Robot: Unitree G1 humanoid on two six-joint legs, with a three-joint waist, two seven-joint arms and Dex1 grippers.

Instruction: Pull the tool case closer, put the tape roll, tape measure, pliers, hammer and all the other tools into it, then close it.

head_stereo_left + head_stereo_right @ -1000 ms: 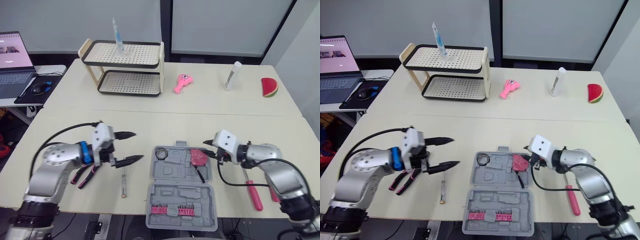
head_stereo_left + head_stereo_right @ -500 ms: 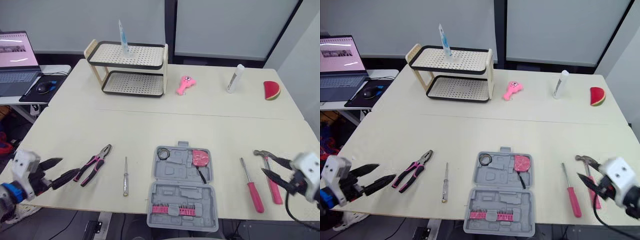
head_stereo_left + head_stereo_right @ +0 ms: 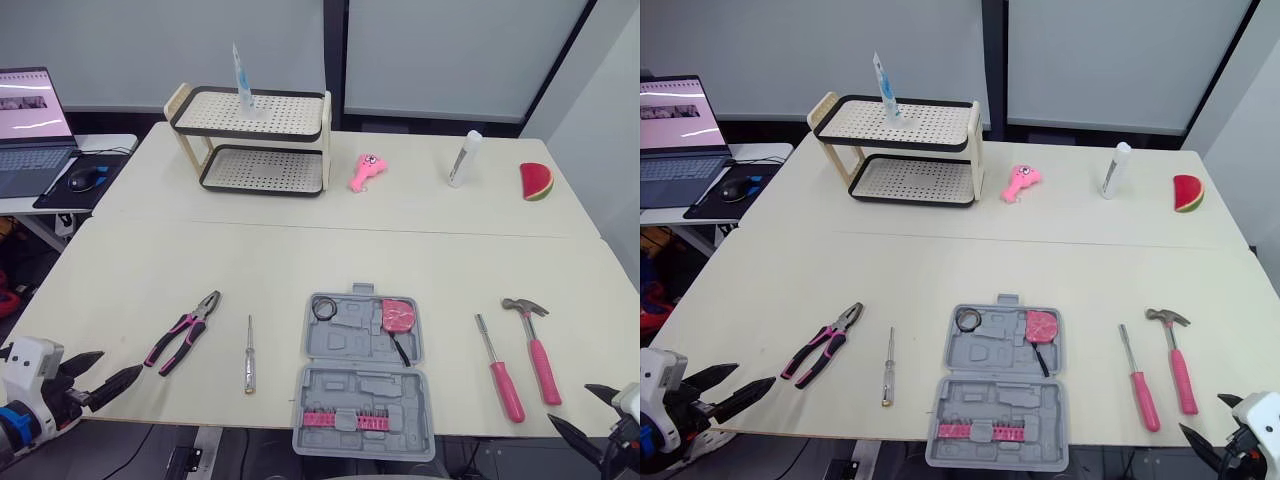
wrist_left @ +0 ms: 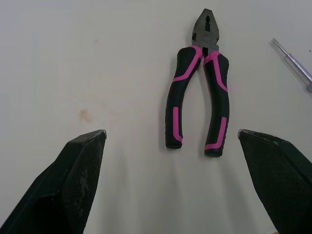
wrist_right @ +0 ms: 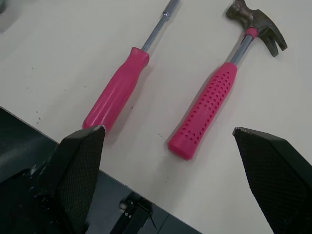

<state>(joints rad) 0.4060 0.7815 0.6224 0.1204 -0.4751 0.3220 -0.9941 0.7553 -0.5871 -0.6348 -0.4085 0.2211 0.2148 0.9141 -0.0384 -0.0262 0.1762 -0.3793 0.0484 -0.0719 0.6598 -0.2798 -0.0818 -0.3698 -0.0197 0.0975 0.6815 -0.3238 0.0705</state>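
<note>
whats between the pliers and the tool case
One thin screwdriver lies between the pliers and the open case, touching neither. The rest of that stretch is bare. Both eye views show it.

I see bright, even light from overhead across the pale counter. The pliers and hammer cast only faint, soft shadows; the laptop screen glows brightly.

Head stereo pair looking forward and down over the cream table, both eyes sharing the open grey plastic tool case, left wrist camera peering closely at the black-and-pink pliers, right wrist camera facing the pink-handled hammer
</note>
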